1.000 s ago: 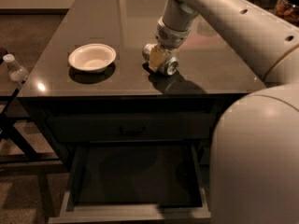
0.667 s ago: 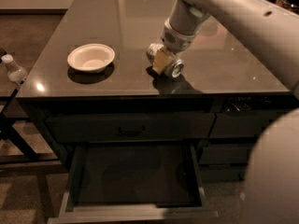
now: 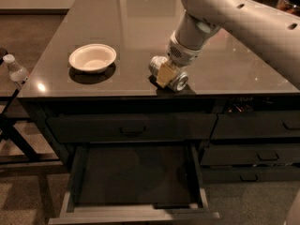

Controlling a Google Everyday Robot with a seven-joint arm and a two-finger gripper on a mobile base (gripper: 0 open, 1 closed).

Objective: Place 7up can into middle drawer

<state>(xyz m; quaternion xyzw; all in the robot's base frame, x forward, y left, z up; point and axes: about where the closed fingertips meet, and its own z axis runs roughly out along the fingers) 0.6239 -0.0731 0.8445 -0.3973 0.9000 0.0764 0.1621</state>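
Observation:
The 7up can [image 3: 176, 81] is a small silver can lying on its side near the front edge of the dark tabletop [image 3: 131, 27], with its shiny round end facing front right. My gripper [image 3: 165, 74] comes down from the upper right and is shut on the can, one tan finger pad [image 3: 163, 73] across its side. The middle drawer [image 3: 136, 214] is pulled open below the tabletop's front edge, with its dark flat inside showing, straight below and a little left of the can.
A cream bowl [image 3: 92, 57] sits on the tabletop left of the can. A closed drawer front with a bar handle [image 3: 132, 131] is above the open drawer. Narrower closed drawers [image 3: 255, 125] stand to the right. A clear bottle [image 3: 16, 71] is at the far left.
The gripper and the can have moved together toward the tabletop's front edge and slightly right. The bowl has stayed put.

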